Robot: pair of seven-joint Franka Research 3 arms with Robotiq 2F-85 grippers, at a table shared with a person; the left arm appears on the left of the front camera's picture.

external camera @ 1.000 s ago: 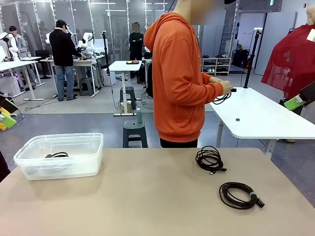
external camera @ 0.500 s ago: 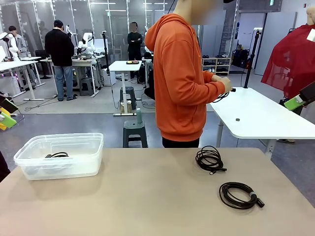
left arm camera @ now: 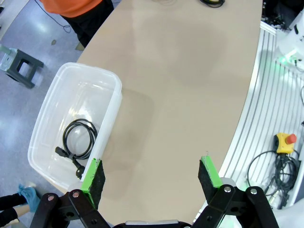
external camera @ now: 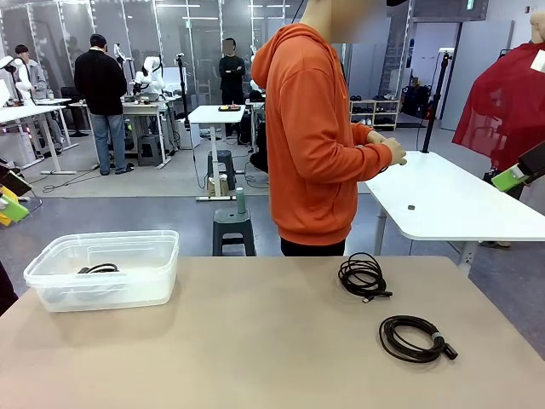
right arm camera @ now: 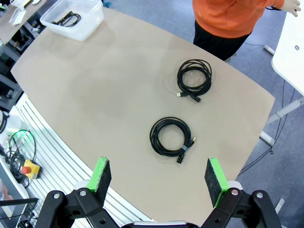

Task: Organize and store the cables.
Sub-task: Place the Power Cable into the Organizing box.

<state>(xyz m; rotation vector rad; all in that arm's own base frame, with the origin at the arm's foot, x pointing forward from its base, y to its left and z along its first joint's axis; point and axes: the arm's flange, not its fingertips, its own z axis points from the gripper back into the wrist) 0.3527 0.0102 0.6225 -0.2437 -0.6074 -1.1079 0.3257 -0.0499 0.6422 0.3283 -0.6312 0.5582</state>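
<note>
Pulled in since prev frame: person's hands; left claw & right claw spread, empty, btwn picks; next: right claw down onto nearer coiled cable, then bin.

bin: clear glossy plastic | table: smooth matt | cables: matt black

No text, label, brand or number can be read here. The small green sign high at the back is too tiny to make out.
</note>
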